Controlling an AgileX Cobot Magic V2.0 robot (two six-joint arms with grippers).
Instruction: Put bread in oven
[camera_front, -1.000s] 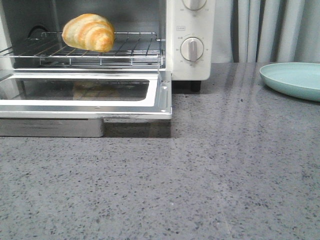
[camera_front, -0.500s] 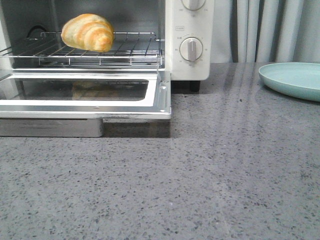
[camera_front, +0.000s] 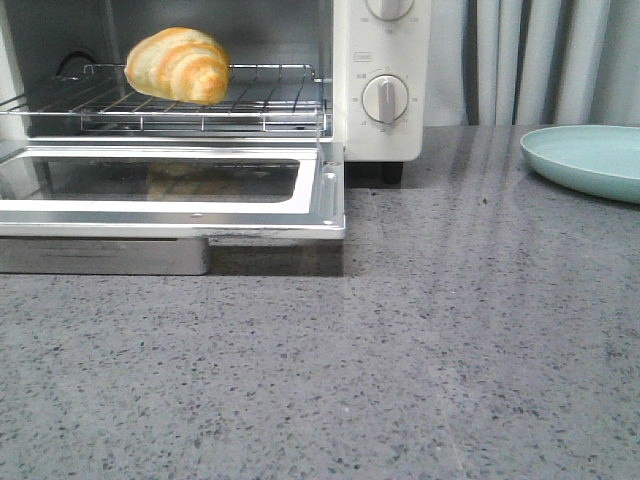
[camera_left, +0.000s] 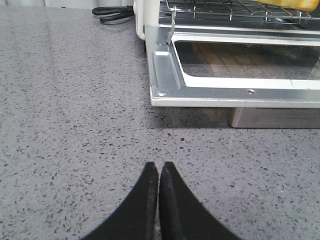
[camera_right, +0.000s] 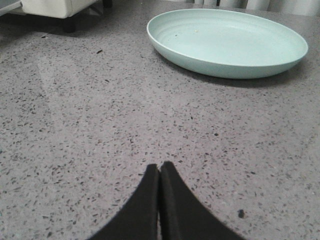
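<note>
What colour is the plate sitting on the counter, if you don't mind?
The plate is a pale mint green, clearest in the right wrist view.

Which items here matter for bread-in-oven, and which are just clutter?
Job:
- bread, on the wire rack
- oven, door open

Lying about:
- green plate, empty
- black cord beside the oven

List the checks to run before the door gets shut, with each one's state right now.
1. Bread on the rack: ok.
2. Bread inside the oven, behind the door line: ok.
3. Door down and open, nothing lying on it: ok.
4. Left pincer shut, holding nothing: ok.
5. Right pincer shut, holding nothing: ok.
6. Plate bare: ok.
</note>
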